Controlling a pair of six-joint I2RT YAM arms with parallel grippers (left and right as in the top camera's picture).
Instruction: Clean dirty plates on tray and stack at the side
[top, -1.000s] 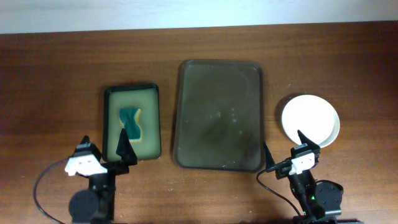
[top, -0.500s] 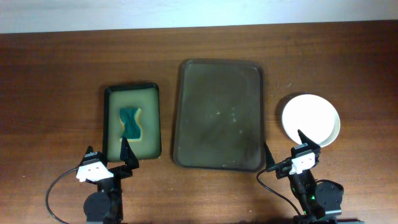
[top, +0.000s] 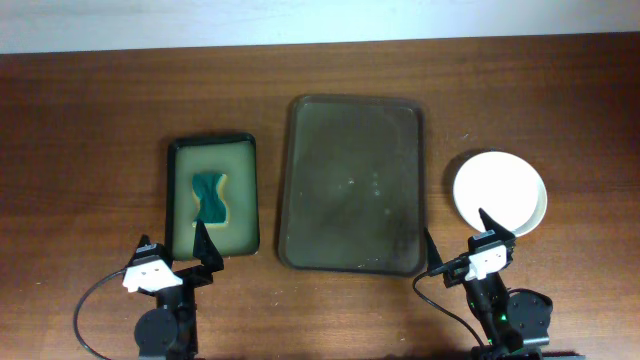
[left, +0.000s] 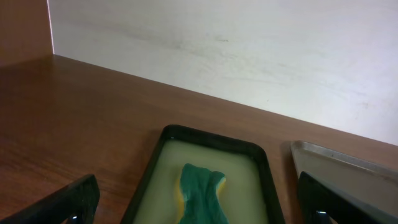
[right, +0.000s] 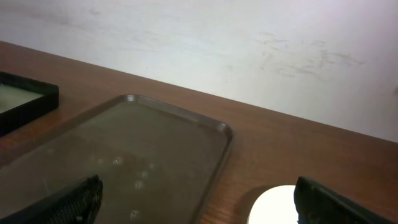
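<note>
L gripper (top: 174, 236): jaws spread wide, nothing btwn them. Its wrist cam shows the dark fingers (left: 65, 204) only at the bottom corners. R gripper (top: 456, 235): likewise spread wide & empty, w/ black textured fingers at the corners of its own cam.

Just ahead of L gripper is a small green tray (top: 212, 139): rectangular, black raised rim, pale glossy floor. A sponge (top: 210, 197) lies in it, teal & waisted. The L wrist cam shows a yellow edge under the teal, also seen from overhead.

Ahead of R gripper & a bit to its right are the plates (top: 500, 192), on the table (top: 80, 120) & apart from the tray's rim. Overhead they're round & white w/ a plain top face. A 2nd rim peeks out on the far-right side, so it's a stack; count can't be told. The R wrist cam catches only a white sliver at its bottom edge.

Ahead-left of R gripper is the tray (top: 350, 130): dark olive-brown, rounded corners, raised rim. Overhead shows faint pale specks mid-floor. The R wrist cam shows them as small droplets on a smooth, dull sheen.

Table is brown wood grain. Beyond it is the wall (left: 249, 43): pale & scuffed in both wrist cams, only a thin strip in overhead.
</note>
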